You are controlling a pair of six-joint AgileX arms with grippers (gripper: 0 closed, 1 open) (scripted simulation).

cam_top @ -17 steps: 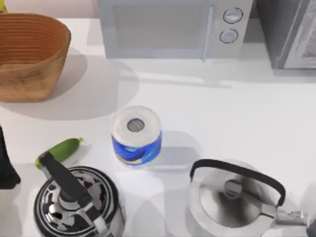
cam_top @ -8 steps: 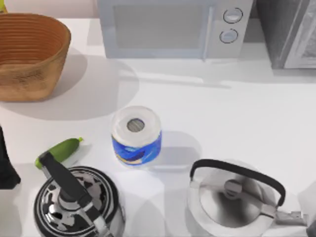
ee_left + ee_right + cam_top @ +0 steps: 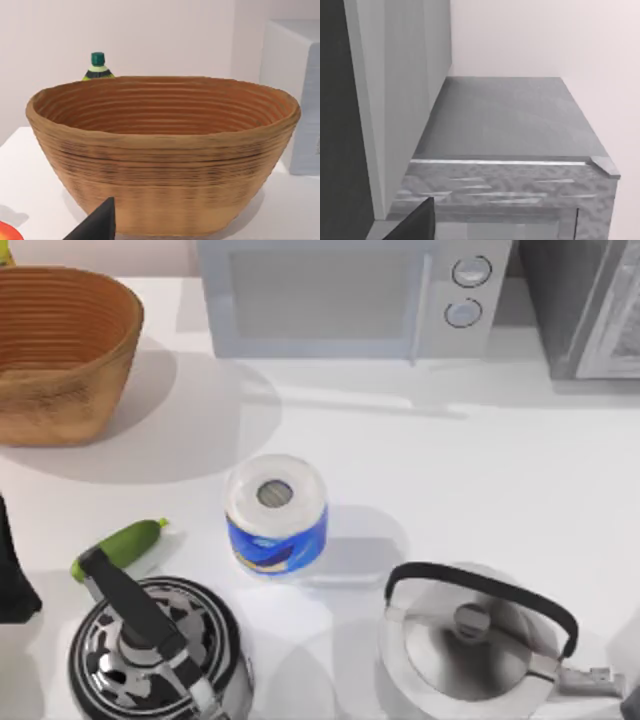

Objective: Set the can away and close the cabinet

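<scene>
The grey metal cabinet (image 3: pixel 590 310) stands just right of the pale grey microwave (image 3: pixel 350 295), with the right hand (image 3: pixel 415 222) close to it. The left hand (image 3: pixel 100 224) faces the brown woven basket (image 3: pixel 165 165), left of the microwave (I cannot tell if either hand is apart or together).

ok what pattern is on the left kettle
Black-and-white mottled blotches on the left kettle, clearest in the top view.

The left arm (image 3: pixel 12 575), a dark shape, sits at the table's left edge, just left of the black-and-white patterned kettle (image 3: pixel 155 655). The right arm's dark tip (image 3: pixel 630 705) shows far right of that kettle.
</scene>
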